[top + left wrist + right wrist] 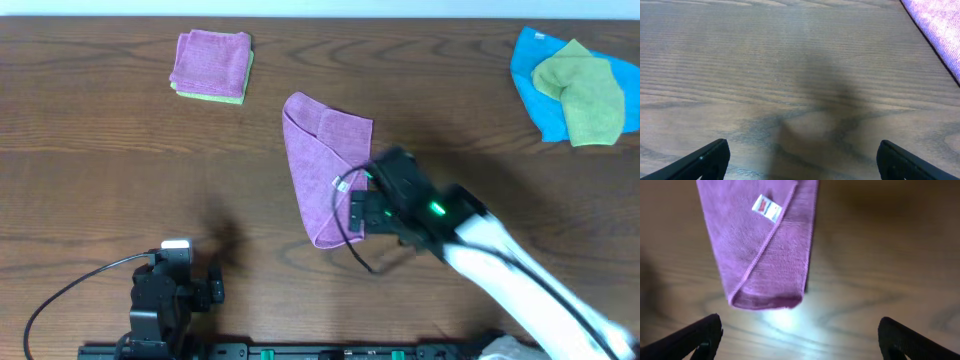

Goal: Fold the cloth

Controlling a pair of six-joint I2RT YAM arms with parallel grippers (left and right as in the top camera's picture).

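Note:
A purple cloth (318,160) lies part-folded in a long narrow shape at the table's middle. In the right wrist view the cloth (765,245) shows a white label and a rounded folded end pointing at the camera. My right gripper (799,339) is open and empty, hovering just short of that folded end; in the overhead view the right gripper (362,212) sits at the cloth's lower right edge. My left gripper (802,161) is open and empty over bare wood, with the cloth's edge (940,25) at the far upper right. In the overhead view the left gripper (172,272) is near the front left.
A folded purple cloth on a green one (211,66) lies at the back left. A blue cloth (545,95) with a green cloth (585,95) on it lies at the back right. A black cable (60,295) loops at the front left.

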